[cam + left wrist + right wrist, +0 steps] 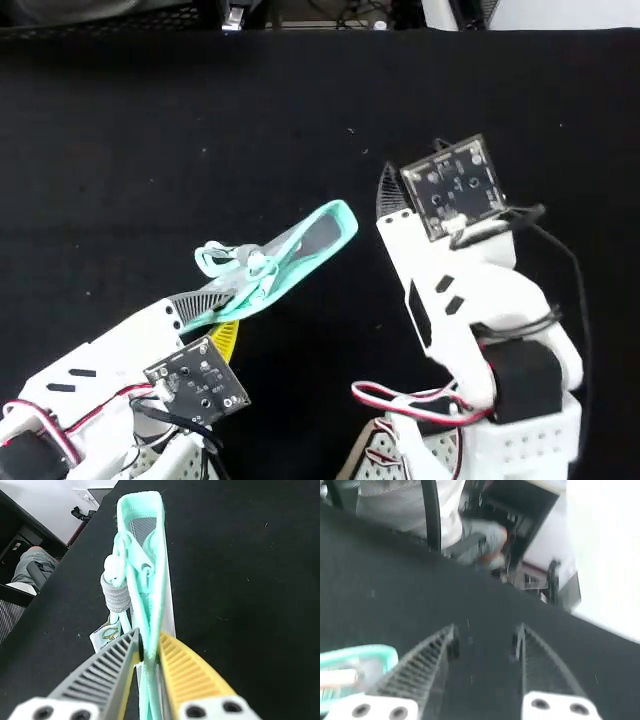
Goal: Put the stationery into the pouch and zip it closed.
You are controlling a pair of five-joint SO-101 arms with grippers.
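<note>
Soft, even light is falling over the black table [120,120].
Its dark surface is swallowing shadows, the mint pouch [159,555] is catching a gentle sheen, and the white backdrop [610,555] behind is glaring, washing out.

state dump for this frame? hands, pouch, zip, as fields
left hand: shut on one end of the pouch
right hand: open, empty, beside the pouch's far end
pouch: mint green, runs diagonally from left hand toward right hand
zip: pull cord sits near left hand; open or closed cannot be told
table: black surface
</note>
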